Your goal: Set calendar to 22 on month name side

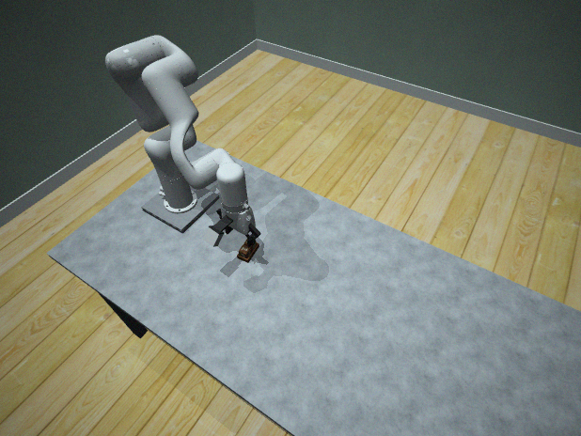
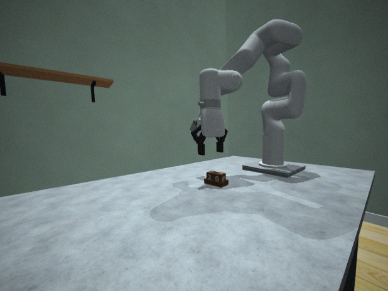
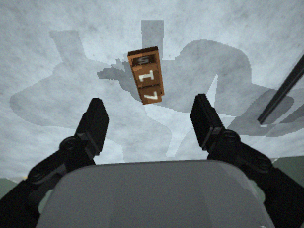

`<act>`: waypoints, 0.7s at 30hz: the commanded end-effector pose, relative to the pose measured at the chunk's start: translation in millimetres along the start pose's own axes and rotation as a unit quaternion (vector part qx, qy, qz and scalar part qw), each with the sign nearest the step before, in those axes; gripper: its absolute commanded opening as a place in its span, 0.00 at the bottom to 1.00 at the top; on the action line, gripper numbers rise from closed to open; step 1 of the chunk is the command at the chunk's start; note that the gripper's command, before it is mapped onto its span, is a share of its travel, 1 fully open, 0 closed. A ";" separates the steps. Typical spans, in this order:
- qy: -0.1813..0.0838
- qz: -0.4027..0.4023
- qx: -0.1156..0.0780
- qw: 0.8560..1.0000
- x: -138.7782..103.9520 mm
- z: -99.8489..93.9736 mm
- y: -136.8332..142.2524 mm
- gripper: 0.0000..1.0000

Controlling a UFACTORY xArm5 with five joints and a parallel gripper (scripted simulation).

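The small brown tray (image 1: 243, 258) (image 2: 215, 184) (image 3: 143, 51) lies flat on the table with two brown cubes side by side in it. In the exterior view, the facing side shows 2 on the left cube (image 2: 210, 177) and 0 on the right cube (image 2: 217, 179), both upright. No month name is readable, so I cannot tell whether this is the reading side. In the wrist view, the upper faces show 1 on one cube (image 3: 146, 76) and 7 on the other cube (image 3: 149, 94). My gripper (image 1: 235, 241) (image 2: 210, 150) (image 3: 149, 107) is open and empty, above the tray.
The arm's base plate (image 1: 182, 225) (image 2: 288, 171) stands on the grey table (image 1: 376, 329) (image 2: 125, 244) behind the tray. A wooden shelf (image 2: 56, 75) is on the wall at the left in the exterior view. Arm shadows lie around the tray.
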State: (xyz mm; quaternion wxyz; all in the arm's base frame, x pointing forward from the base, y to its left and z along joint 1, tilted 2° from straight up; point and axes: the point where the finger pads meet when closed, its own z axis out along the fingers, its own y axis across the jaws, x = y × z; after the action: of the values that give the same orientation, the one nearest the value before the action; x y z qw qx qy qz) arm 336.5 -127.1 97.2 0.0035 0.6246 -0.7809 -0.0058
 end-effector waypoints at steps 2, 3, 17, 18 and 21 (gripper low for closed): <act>0.000 -0.031 0.002 1.000 -1.4 -0.9 -1.4 1.00; 0.000 -0.040 0.002 0.999 -1.9 -0.8 -1.5 1.00; 0.000 -0.078 0.002 0.997 -4.0 -0.6 -1.8 1.00; 0.000 -0.078 0.002 0.997 -4.0 -0.6 -1.8 1.00; 0.000 -0.078 0.002 0.997 -4.0 -0.6 -1.8 0.49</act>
State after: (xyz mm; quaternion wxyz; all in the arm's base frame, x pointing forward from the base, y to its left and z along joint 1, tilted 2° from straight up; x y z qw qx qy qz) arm 338.0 -123.2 96.7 0.0030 0.6834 -0.7300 -0.0059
